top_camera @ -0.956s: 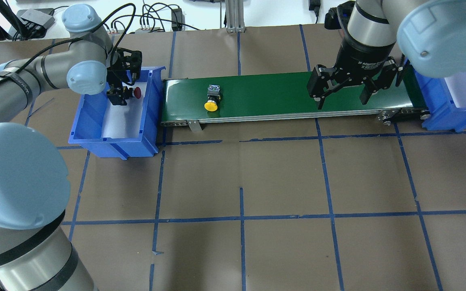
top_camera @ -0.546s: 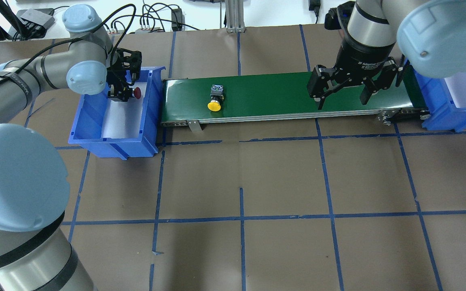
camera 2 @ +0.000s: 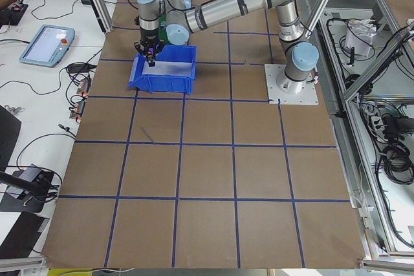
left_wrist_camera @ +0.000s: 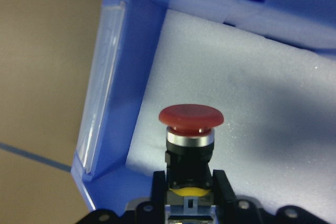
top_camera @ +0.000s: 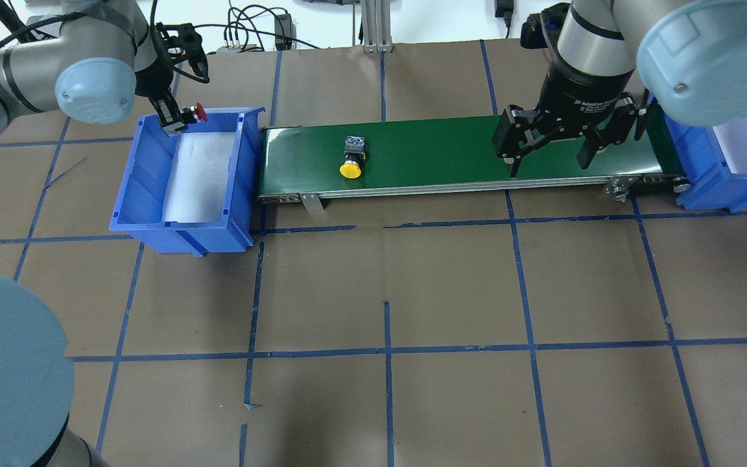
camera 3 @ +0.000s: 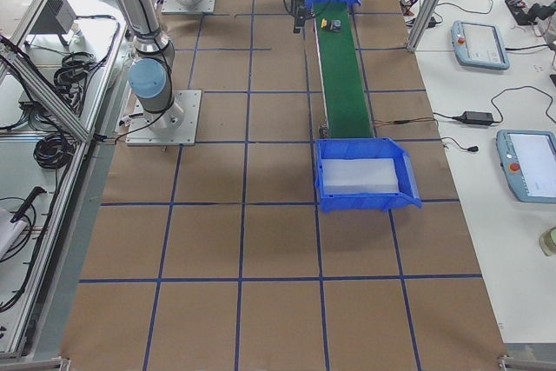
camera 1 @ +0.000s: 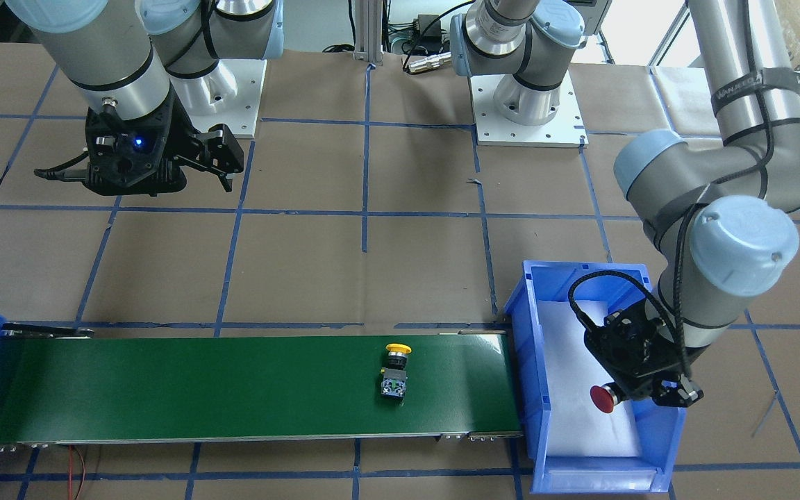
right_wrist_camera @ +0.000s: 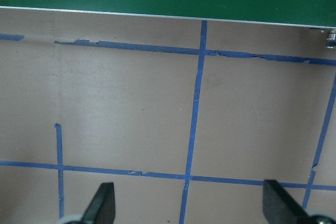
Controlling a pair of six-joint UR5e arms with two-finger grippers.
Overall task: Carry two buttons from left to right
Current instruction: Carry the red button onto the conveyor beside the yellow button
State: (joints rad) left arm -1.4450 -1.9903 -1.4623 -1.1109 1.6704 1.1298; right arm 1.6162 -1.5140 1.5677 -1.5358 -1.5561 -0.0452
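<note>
Where the red button (camera 1: 603, 398) hangs, a blue bin (camera 1: 533, 375) sits beneath.

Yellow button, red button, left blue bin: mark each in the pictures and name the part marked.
Yellow button (top_camera: 349, 170), overhead exterior view, on its yellow cap.
Red button (left_wrist_camera: 191, 116), left wrist view, on its red cap.
Left blue bin (top_camera: 179, 235), overhead exterior view, on its near wall.

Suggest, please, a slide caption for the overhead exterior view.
Left gripper holds the red button over the left bin; the yellow button lies on the green conveyor; right gripper hovers open.
</note>
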